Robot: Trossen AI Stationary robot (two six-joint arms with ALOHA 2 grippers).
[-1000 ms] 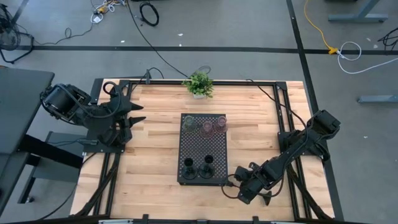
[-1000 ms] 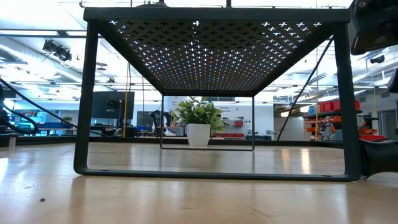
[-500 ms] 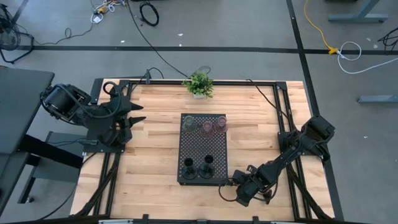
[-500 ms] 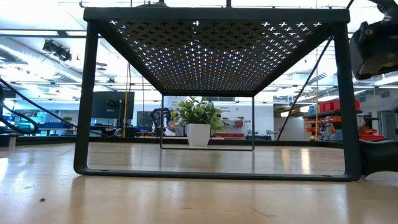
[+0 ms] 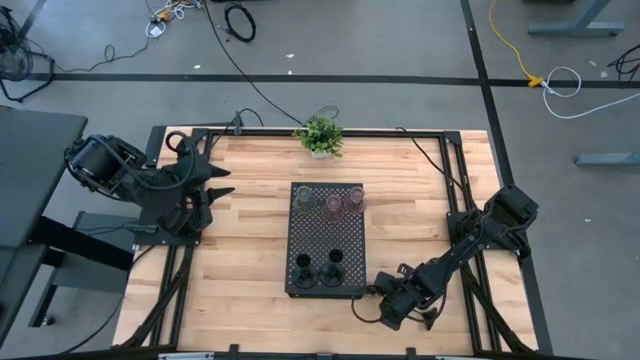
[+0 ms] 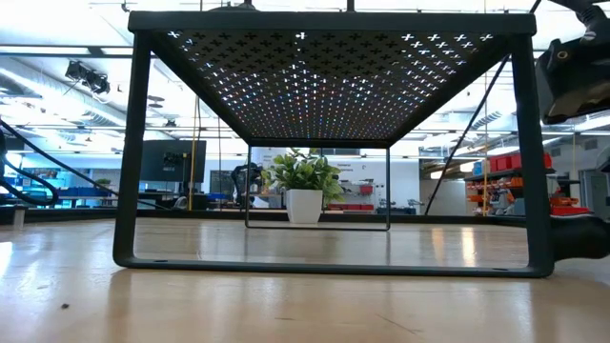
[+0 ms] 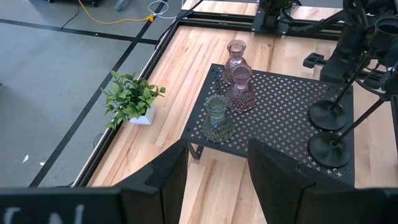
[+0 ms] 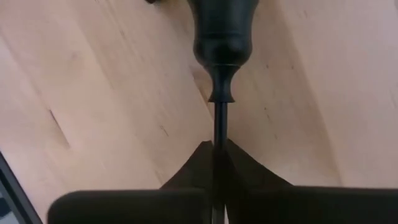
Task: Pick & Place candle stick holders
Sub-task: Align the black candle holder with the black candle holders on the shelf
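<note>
Right gripper (image 8: 214, 163) closed narrow on thin stem of black candle holder (image 8: 222, 37), above bare wood just beside tray (image 5: 325, 243) near corner. Left gripper (image 7: 214, 171) held part open.

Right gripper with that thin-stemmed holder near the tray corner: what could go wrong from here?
1. The right gripper pinches the black stemmed holder only on its thin stem, so it could swing or slip.
2. It sits low beside the black tray; a lift could clip the tray's edge.
3. Two stemmed holders already stand at the near end and could be toppled.
</note>
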